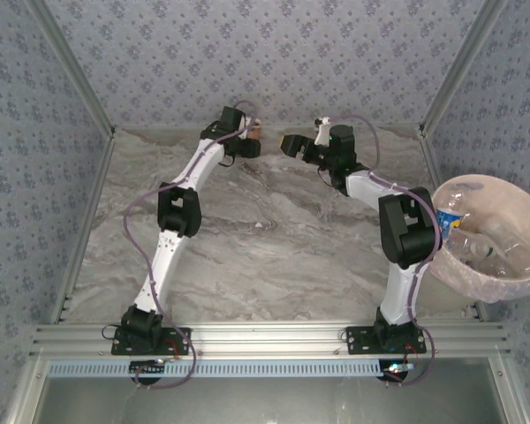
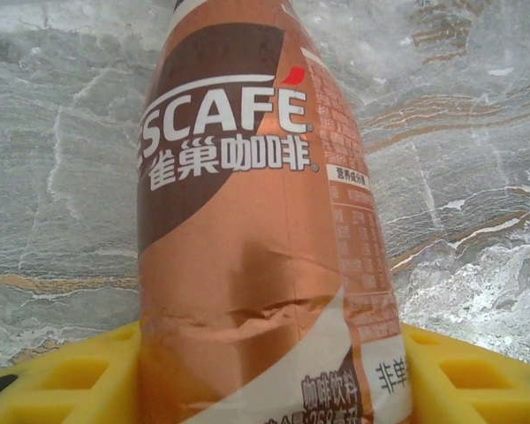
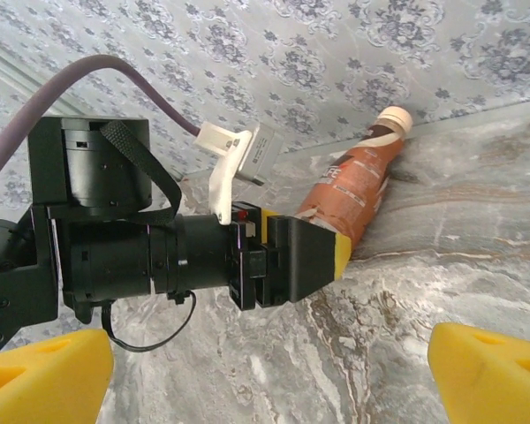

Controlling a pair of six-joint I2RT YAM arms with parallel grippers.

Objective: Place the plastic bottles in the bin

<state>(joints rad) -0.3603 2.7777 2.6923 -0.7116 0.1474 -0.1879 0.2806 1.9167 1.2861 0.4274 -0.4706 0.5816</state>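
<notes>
Left wrist: brown-labelled plastic bottle clamped in left claw
Right claw is held wide open, empty, nearby

Marbled tbl, prob. one brown btl

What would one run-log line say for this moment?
left gripper: shut on brown bottle | right gripper: open, empty | bin: holds bottles

coffee bottle — cap and base cut off by the frame edges.
</notes>
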